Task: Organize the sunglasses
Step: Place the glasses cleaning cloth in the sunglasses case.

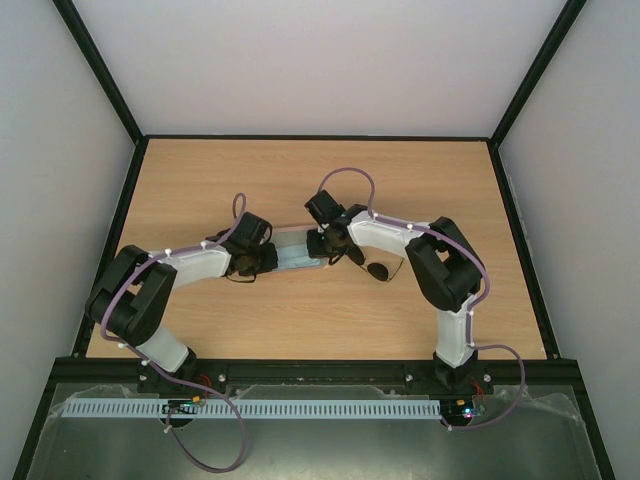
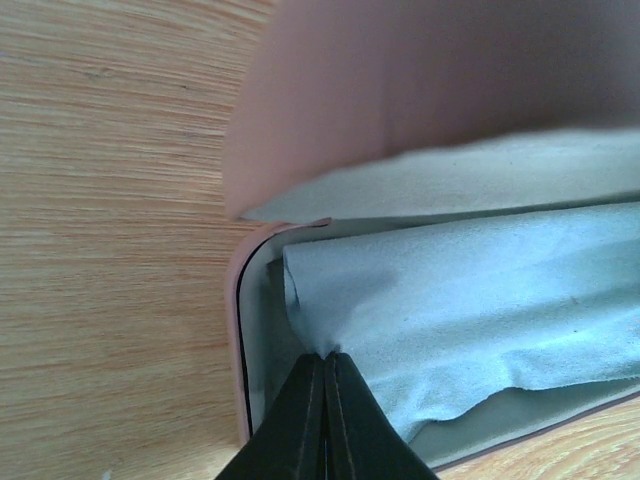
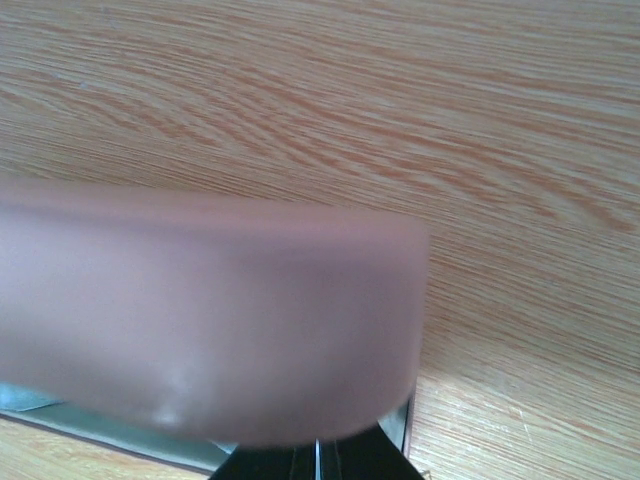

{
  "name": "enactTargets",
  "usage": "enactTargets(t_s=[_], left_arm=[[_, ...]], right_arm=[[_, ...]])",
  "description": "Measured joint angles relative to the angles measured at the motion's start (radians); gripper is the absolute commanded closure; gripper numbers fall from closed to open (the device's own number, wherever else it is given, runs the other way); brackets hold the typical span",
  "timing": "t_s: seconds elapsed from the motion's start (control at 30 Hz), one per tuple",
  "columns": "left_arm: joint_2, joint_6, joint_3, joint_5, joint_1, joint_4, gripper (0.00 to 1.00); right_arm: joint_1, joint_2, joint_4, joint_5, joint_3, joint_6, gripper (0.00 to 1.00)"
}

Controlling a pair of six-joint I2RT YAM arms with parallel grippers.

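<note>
- The table (image 1: pixel 300 180) is a light wooden top with a fine grain running left to right and a black frame (image 1: pixel 128 205) along its edges.
- A pinkish case (image 1: pixel 290 232) lies on the wood near the middle. It is open, its long side runs left to right, and its base sits flat on the surface.
- The sunglasses (image 1: pixel 378 269) lie on the wood just right of the case and a little nearer the front edge. One dark oval lens shows; the rest is partly hidden.
</note>
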Motion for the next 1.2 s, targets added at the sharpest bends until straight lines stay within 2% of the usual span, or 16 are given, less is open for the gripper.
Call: enactTargets(t_s=[0.3, 0.4, 0.5, 0.57, 0.7, 1.13, 1.2], left_arm=[[0.003, 0.011, 0.0, 0.007, 0.008, 0.002, 0.97], [0.003, 0.013, 0.0, 0.008, 0.008, 0.002, 0.95], [0.003, 0.015, 0.0, 0.007, 0.01, 0.0, 0.88], [0.003, 0.017, 0.0, 0.006, 0.011, -0.001, 0.83], [0.002, 0.015, 0.0, 0.016, 0.012, 0.006, 0.7], [-0.058, 0.015, 0.0, 0.027, 0.014, -0.035, 0.41], [-0.079, 0.011, 0.001, 0.023, 0.014, -0.055, 0.39]], right_arm=[[0.0, 0.007, 0.0, 0.007, 0.0, -0.001, 0.98], [0.0, 0.007, 0.0, 0.011, 0.0, -0.002, 0.9], [0.0, 0.007, -0.003, 0.026, 0.0, -0.005, 0.8], [0.0, 0.007, -0.005, 0.034, 0.0, -0.007, 0.78], [0.002, 0.007, -0.003, 0.034, 0.0, -0.011, 0.77], [0.0, -0.048, -0.011, 0.039, 0.002, -0.011, 0.78], [0.0, -0.065, -0.011, 0.039, 0.002, -0.011, 0.78]])
